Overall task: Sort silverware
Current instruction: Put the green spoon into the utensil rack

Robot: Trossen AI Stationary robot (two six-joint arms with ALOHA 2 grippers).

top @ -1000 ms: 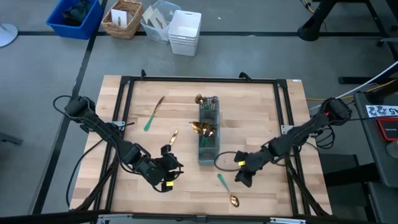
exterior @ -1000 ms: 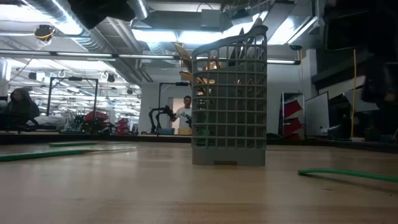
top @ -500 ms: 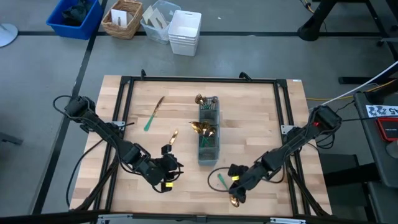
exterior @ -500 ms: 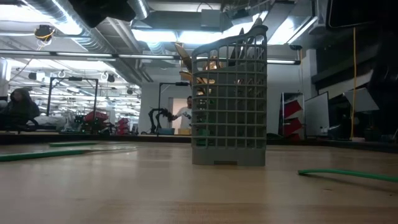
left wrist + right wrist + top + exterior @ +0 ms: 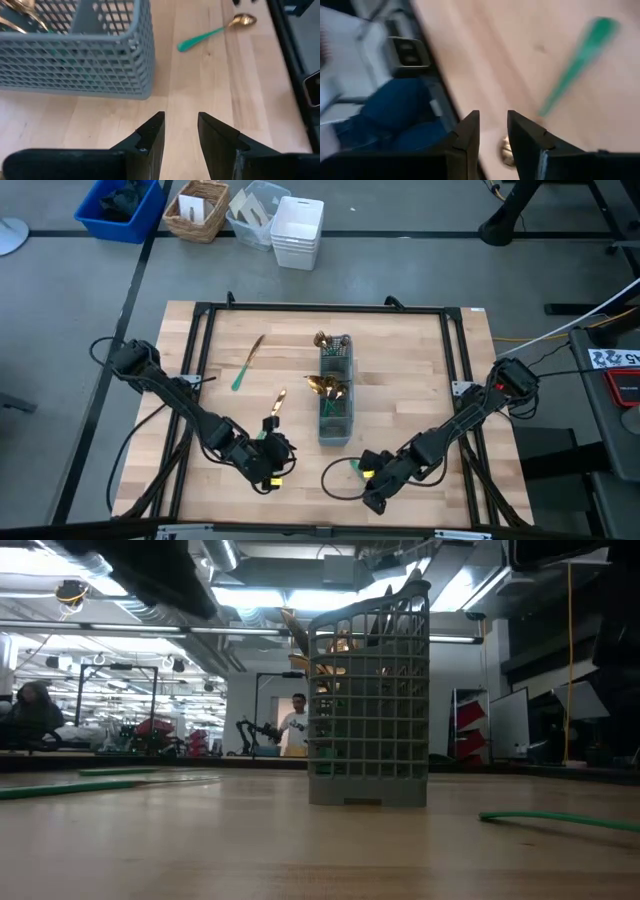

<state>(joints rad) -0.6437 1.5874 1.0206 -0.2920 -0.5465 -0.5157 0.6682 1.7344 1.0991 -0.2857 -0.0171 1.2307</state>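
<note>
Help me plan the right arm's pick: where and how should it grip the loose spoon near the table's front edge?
Grip the spoon mid-handle, from straight above, fingers straddling it. It lies flat on bare wood, and the slim green handle suits the right gripper better than the rounded gold bowl.

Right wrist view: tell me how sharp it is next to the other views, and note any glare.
Right wrist view: motion-smeared; the green-handled spoon is a soft streak, the fingers crisper. Left wrist view: sharp; grey caddy mesh and spoon well defined. Low view: bright ceiling lights glare behind the caddy; foreground wood soft. High view: evenly lit, no glare.
</note>
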